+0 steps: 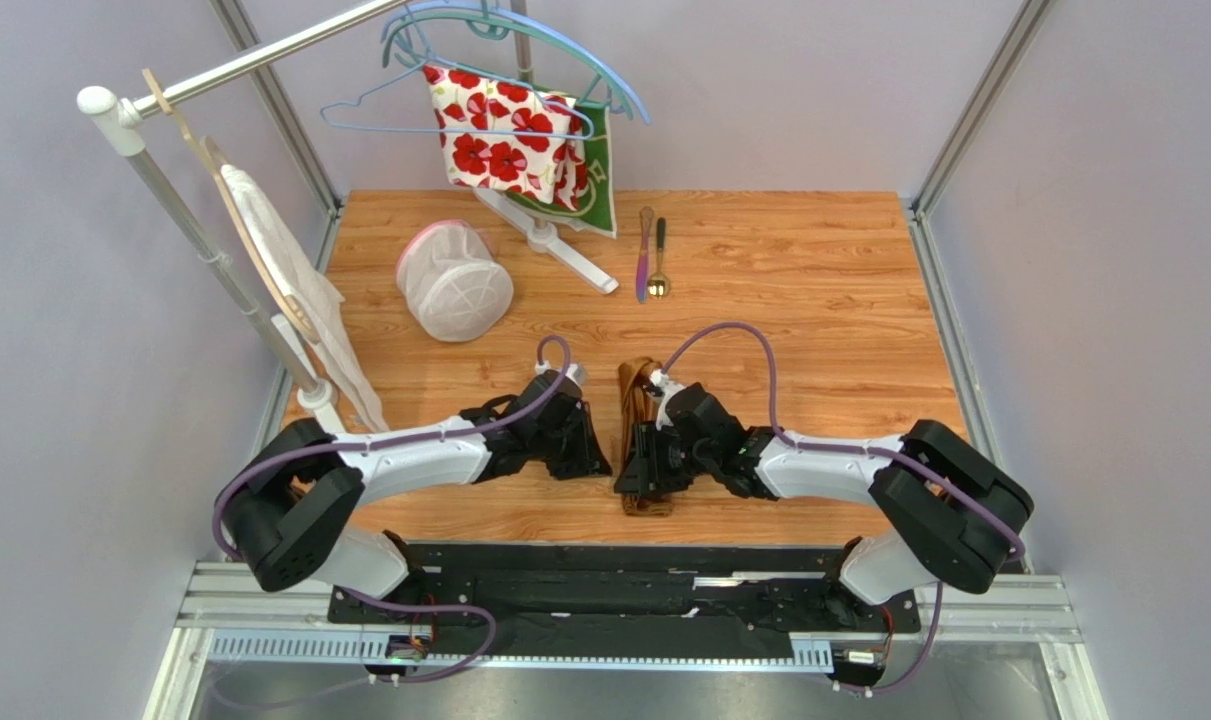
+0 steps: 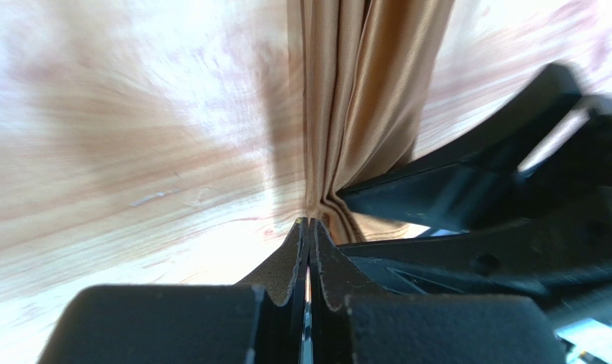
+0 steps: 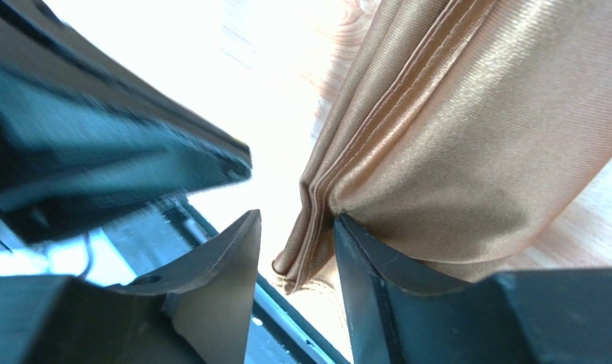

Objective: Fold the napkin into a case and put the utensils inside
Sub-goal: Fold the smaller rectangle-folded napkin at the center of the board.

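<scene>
Far off to the left of the left pincer (image 2: 309,226) a white cloth (image 1: 288,263) hangs at the table's side. Ahead of that pincer and a little to its left, a white mesh basket (image 1: 455,282) with a pink rim lies tipped on the wooden table (image 1: 837,300). The left pincer is closed, its two dark pads pressed flat together with only a hairline of light between them. Its tips sit right at the edge of the napkin (image 1: 641,387); whether any of the hem is nipped between them I cannot tell. The napkin, golden-brown and shiny, is gathered into a long narrow strip of stacked folds lying on the table between the two pincers and running away from the arm bases (in the overhead view much of its middle is hidden under the right wrist). The right pincer (image 3: 297,220) faces the strip from the opposite side and stands partly open. The layered, stitched edge of the napkin sits in the gap, touching one finger (image 3: 362,258), while the other finger (image 3: 225,258) stands clear of it. The two pincers are nearly tip to tip across the strip. Well ahead of both, roughly in line with the napkin, lie a purple-pink knife (image 1: 643,255) and, just beside it on the right, a spoon (image 1: 658,258) with a gold bowl and dark handle, well apart from the napkin. Further ahead and to the left, a flowered cloth (image 1: 506,132) and a green cloth (image 1: 604,188) hang at the back.
</scene>
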Controlling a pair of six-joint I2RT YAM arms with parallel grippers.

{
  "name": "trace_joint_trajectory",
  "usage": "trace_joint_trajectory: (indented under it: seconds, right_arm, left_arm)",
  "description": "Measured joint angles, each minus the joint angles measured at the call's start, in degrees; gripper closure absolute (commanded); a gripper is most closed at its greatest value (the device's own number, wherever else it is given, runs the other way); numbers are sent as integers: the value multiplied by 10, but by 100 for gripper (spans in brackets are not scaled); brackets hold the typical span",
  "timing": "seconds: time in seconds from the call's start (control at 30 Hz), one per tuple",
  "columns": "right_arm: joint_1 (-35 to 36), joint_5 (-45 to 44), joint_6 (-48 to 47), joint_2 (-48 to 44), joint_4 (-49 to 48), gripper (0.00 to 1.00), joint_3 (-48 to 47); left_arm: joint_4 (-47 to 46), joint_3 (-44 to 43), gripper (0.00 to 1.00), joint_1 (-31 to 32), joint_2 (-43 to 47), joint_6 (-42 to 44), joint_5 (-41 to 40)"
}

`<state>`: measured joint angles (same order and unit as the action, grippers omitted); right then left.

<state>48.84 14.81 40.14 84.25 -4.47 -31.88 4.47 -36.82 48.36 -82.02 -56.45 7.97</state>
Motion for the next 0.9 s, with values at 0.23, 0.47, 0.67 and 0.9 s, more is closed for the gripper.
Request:
trace_joint_trajectory:
  seconds: [0.23, 0.47, 0.67, 0.9]
  right_arm:
    - [-43, 65, 14, 0, -61, 53, 33]
    - [-54, 71, 10, 0, -58, 78, 44]
    - [-73, 83, 10, -6, -57, 95, 59]
    - [-86, 94, 10, -18, -55, 100, 68]
  left_arm:
    - [18, -92, 99, -57, -48, 38, 64]
    - [-5, -193, 100, -57, -142, 50, 118]
    - [-8, -216, 100, -57, -197, 50, 141]
    - [7, -220, 100, -57, -208, 54, 134]
